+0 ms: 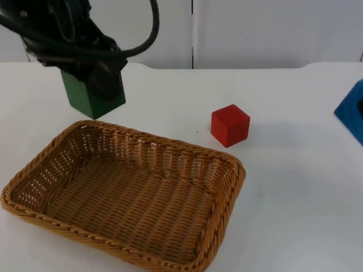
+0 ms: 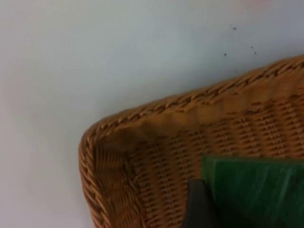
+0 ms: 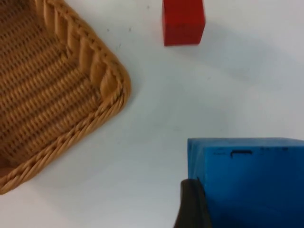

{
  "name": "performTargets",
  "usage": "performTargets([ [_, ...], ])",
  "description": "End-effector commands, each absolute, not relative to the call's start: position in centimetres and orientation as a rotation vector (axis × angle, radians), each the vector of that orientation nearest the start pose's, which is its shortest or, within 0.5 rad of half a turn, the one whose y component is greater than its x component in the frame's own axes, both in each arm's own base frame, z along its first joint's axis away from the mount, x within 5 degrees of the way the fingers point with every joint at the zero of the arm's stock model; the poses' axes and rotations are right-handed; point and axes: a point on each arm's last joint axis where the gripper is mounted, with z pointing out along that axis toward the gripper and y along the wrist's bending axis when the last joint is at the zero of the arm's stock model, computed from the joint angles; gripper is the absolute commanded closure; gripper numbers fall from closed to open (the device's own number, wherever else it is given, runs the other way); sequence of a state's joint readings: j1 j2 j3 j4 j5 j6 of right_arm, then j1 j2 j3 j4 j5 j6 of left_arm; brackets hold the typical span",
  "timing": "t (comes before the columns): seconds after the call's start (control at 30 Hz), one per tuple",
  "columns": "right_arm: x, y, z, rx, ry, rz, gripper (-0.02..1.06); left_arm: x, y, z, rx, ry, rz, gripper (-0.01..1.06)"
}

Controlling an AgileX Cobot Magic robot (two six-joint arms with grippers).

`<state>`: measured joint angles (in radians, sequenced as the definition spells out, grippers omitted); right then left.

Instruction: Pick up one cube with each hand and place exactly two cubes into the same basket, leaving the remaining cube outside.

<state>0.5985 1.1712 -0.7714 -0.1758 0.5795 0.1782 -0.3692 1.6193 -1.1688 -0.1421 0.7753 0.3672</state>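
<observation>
My left gripper (image 1: 93,79) is shut on a green cube (image 1: 91,96) and holds it in the air above the far left corner of the wicker basket (image 1: 34,170). In the left wrist view the green cube (image 2: 256,190) hangs over the basket's corner (image 2: 109,142), with a black fingertip (image 2: 199,209) against it. A red cube (image 1: 229,125) sits on the table just beyond the basket's far right corner. At the right edge my right gripper holds a blue cube (image 1: 353,113) off the table. The right wrist view has the blue cube (image 3: 247,180), a fingertip (image 3: 190,204), the red cube (image 3: 183,21) and the basket's corner (image 3: 109,85).
The white table (image 1: 295,187) stretches open to the right of the basket and ends at the grey partition wall (image 1: 255,28) behind.
</observation>
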Motion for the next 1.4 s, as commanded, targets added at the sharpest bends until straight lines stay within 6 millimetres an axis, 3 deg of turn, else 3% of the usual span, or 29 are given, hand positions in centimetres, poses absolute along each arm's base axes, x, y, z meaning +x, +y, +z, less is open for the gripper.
performTargets([
  [0.0,19.6,12.7,26.7,-0.669,2.388,0.179,1.05,30.3,-12.6,25.5,0.862,2.545,-0.156,1.05],
  [0.23,21.4,14.3,24.4,-0.718,2.482,0.193,1.05,28.7,-11.0,24.2,0.817,2.564,-0.020,1.05],
  [0.43,22.7,16.2,24.0,-0.770,2.483,0.192,1.05,27.9,-10.6,22.8,0.840,2.598,0.002,1.05],
  [0.87,24.4,24.4,23.2,-0.987,2.396,0.252,1.05,27.3,-7.2,19.4,0.622,2.642,-0.035,1.05],
  [1.13,25.7,28.5,21.0,-1.068,2.391,0.258,1.05,27.5,-7.4,19.3,0.593,2.602,-0.049,1.05],
  [1.37,26.1,29.9,19.3,-1.094,2.383,0.262,1.05,27.8,-7.5,19.4,0.552,2.563,-0.071,1.05],
])
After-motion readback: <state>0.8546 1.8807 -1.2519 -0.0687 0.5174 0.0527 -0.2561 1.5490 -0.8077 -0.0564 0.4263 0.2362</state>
